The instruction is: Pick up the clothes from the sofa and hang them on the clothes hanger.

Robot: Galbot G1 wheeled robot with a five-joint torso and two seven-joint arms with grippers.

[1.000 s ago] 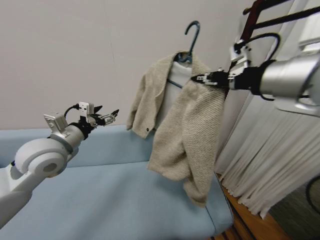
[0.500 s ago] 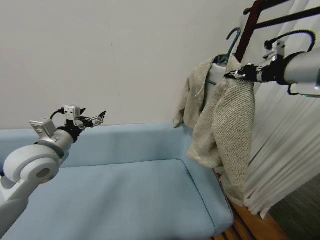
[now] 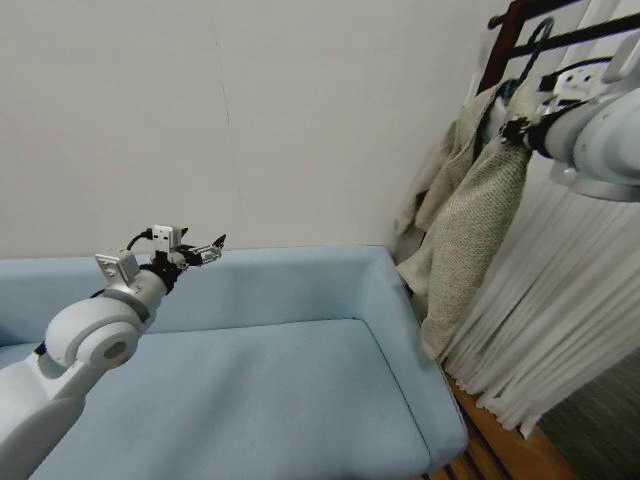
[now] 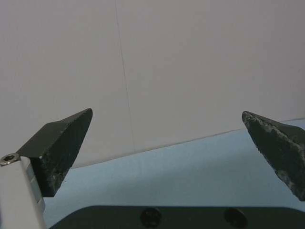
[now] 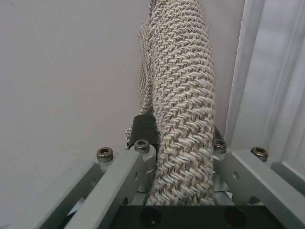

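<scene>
A beige knitted cardigan on a dark hanger hangs at the right, beside the dark clothes rack. My right gripper is shut on the cardigan's shoulder, high at the right; in the right wrist view the knit runs thick between the fingers. My left gripper is held over the back of the light blue sofa, open and holding nothing; its two dark fingertips stand wide apart in the left wrist view.
White curtains hang at the right behind the rack. A plain white wall runs behind the sofa. Wooden floor shows past the sofa's right end.
My right gripper has carried the cardigan and hanger rightward and up to the rack. The left arm has shifted slightly right, staying open.
</scene>
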